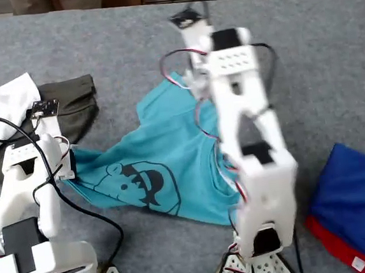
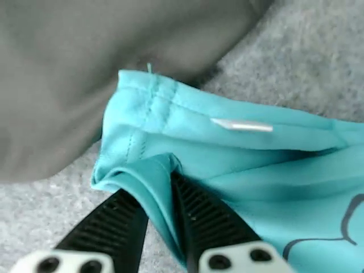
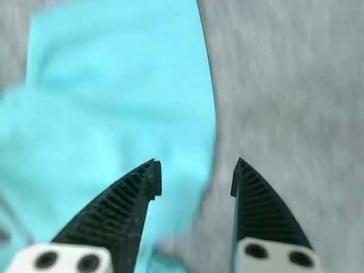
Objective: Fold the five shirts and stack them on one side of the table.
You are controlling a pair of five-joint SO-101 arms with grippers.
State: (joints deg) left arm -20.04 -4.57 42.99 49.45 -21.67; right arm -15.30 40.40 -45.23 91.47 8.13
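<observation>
A grey, felt-like tabletop [image 1: 316,54] is carrying five shirts. A teal shirt [image 1: 164,144] with a dark printed figure is lying crumpled and partly spread in the middle of the tabletop. The left gripper [image 2: 161,190] is clenching a bunched fold at the teal shirt's corner, on the side toward the tabletop's left edge; teal cloth is sitting pinched between its black ribbed fingers [image 2: 199,213]. Just beside that corner an olive shirt [image 1: 71,105] is lying, and a white shirt [image 1: 1,104] is partly overlapping it at the left edge.

The right gripper [image 3: 196,170] is hanging with its jaws spread apart and gripping nothing. It is hovering over the teal shirt's edge on the side toward the tabletop's right edge, with one finger over teal cloth and the other over bare grey surface.

Near the tabletop's right edge, toward the near corner, a blue shirt [image 1: 361,204] is resting on top of a red shirt [image 1: 332,245].
</observation>
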